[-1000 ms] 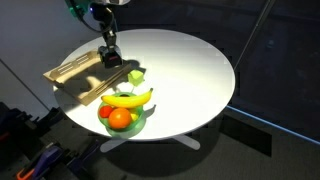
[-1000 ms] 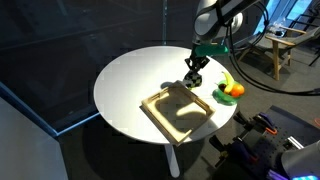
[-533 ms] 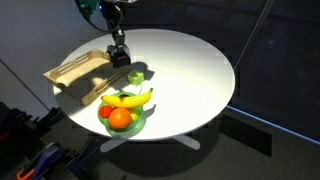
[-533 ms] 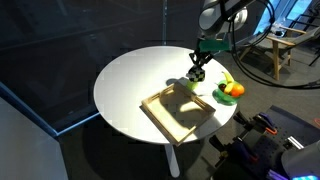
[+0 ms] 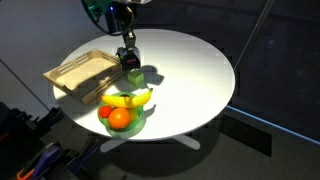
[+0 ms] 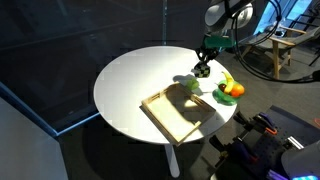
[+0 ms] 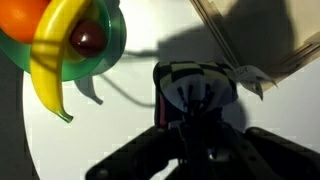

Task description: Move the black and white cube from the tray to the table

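Note:
The black and white cube (image 7: 192, 82) sits between my gripper's (image 7: 196, 108) fingers in the wrist view, its patterned face toward the camera. My gripper (image 5: 128, 58) is shut on the cube and holds it well above the round white table (image 5: 190, 70), past the light-wood tray's (image 5: 78, 72) edge. In an exterior view the gripper (image 6: 203, 69) hangs between the tray (image 6: 180, 113) and the fruit bowl. The tray looks empty.
A yellow-green block (image 5: 135, 76) lies on the table right beside the gripper. A green bowl (image 5: 134, 122) with a banana (image 5: 128, 99) and an orange (image 5: 119, 118) stands near the table's front edge. The bowl (image 7: 112, 40) also shows in the wrist view.
My gripper has moved with the cube from over the tray, past its edge, to above the table beside the yellow-green block.

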